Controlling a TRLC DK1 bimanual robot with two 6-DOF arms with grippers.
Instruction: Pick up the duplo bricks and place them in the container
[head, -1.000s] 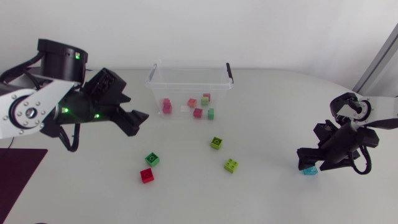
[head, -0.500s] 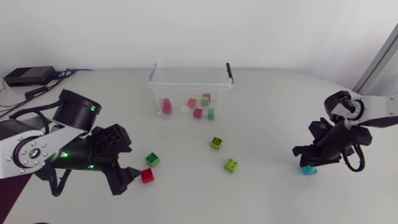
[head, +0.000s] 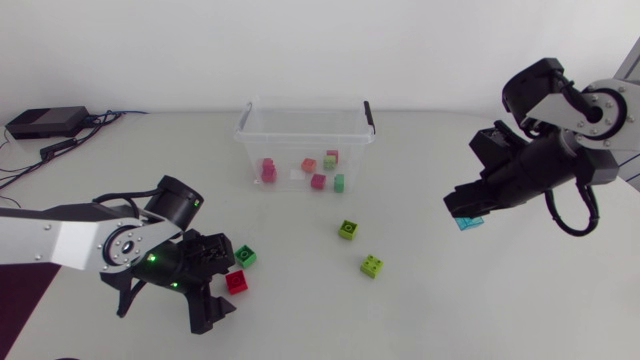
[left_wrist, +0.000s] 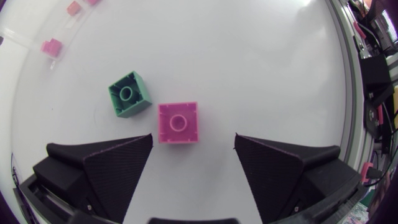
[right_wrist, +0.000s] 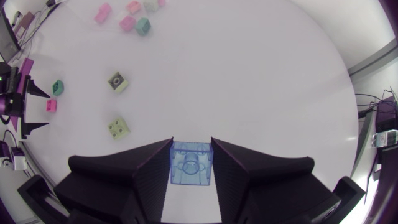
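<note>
Low over the table, my left gripper (head: 218, 282) stands open with a red brick (head: 236, 281) right at its fingertips. In the left wrist view that brick (left_wrist: 178, 122) lies just ahead of the open gripper (left_wrist: 193, 144), closer to one finger, and a green brick (left_wrist: 129, 94) lies beyond it. My right gripper (head: 466, 210) is raised at the right, shut on a light blue brick (head: 469, 222), which sits between its fingers (right_wrist: 191, 163). The clear container (head: 250, 125) stands at the back centre with several bricks inside.
A green brick (head: 245, 256) lies next to the red one. An olive brick (head: 347, 229) and a lime brick (head: 372, 266) lie on the table's middle, between my two arms. A black clip (head: 368, 115) sits on the container's right rim.
My left arm swung down from beside the container to the red brick. My right gripper shut on the blue brick, lifted it off the table and carried it up and leftward.
</note>
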